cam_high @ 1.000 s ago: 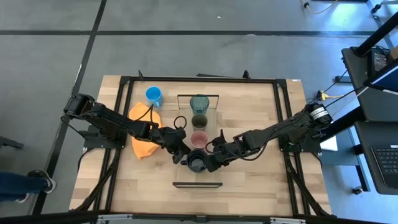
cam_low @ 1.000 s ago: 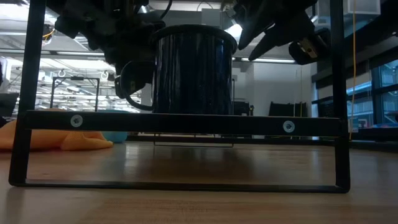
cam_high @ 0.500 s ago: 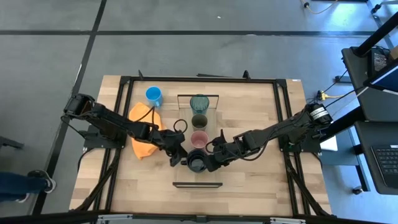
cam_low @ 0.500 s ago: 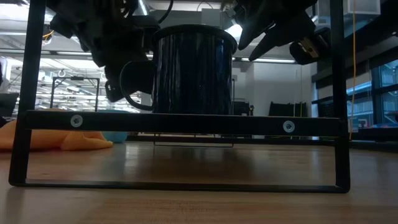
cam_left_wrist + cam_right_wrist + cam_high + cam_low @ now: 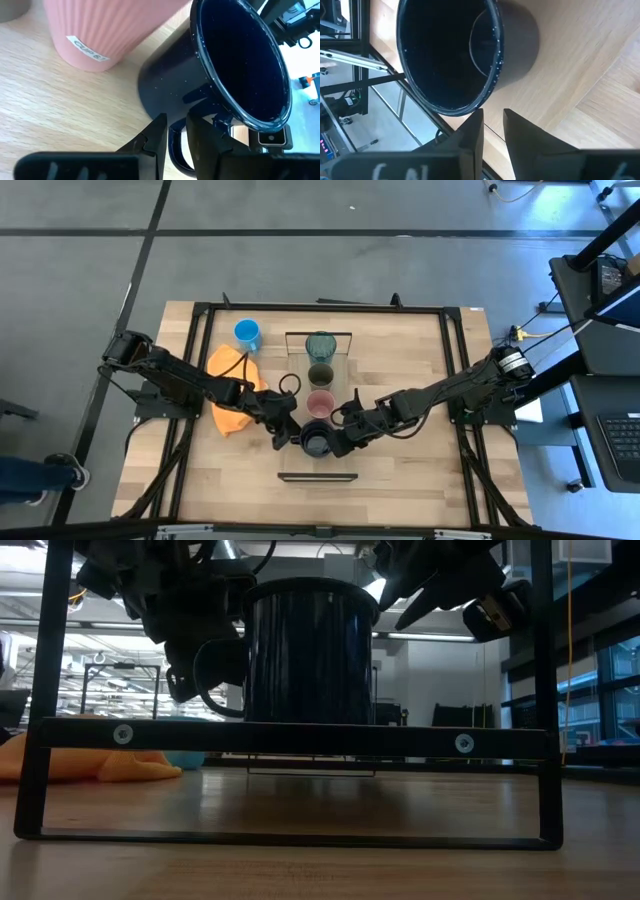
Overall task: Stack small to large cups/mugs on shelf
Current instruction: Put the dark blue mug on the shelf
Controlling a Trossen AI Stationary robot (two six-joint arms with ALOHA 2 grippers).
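A light-wood table (image 5: 400,430) is seen from above, with 2 dark arms reaching in from its 2 sides toward the middle. A long narrow shelf (image 5: 318,465) is laid across the middle of the table, with a black frame at each short end. An orange cloth (image 5: 232,395) is spread on the table on the left arm's side of the shelf.

4 vessels are lined up on the shelf. The black mug (image 5: 316,442) is placed nearest the near end, upright, with its handle turned toward the left arm. The pink cup (image 5: 320,402) is set just beyond it, then the olive-green cup (image 5: 320,374), then the teal tumbler (image 5: 320,345) at the far end. The blue mug (image 5: 247,333) is left off the shelf, on the table by the cloth's far edge.

The left gripper (image 5: 285,435) is held at the black mug's handle. Its fingers (image 5: 152,142) are pressed nearly together, with only a narrow slit between them, and the handle is seen just past the tips. The right gripper (image 5: 340,442) is held just beside the opposite wall of the black mug. Its fingers (image 5: 470,140) are likewise drawn almost together, and nothing is pinched between them.
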